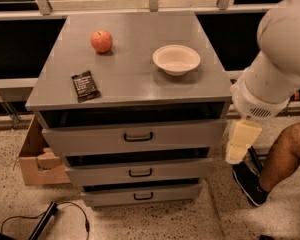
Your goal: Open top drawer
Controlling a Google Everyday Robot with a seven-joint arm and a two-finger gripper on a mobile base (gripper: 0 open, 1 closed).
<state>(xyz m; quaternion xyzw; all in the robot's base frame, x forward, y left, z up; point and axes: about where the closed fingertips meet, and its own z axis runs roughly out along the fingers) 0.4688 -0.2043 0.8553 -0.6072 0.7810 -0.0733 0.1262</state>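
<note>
The top drawer [90, 140] is the tallest grey front of the cabinet, with a black bar handle [138, 137] at its middle. A dark gap runs between its upper edge and the cabinet top [135, 74]; its inside is hidden. My gripper [242, 141], a cream-coloured piece hanging under the big white arm [280, 59], is to the right of the cabinet. It hangs level with the top and middle drawers, just off the top drawer's right end. It is well apart from the handle and holds nothing that I can see.
A red apple [101, 41], a white bowl [176, 59] and a dark snack bar [85, 85] lie on the cabinet top. Two shallower drawers [100, 174] sit below. A cardboard box [32, 156] stands at left; a person's leg and shoe [270, 171] at right; a cable [65, 216] lies on the floor.
</note>
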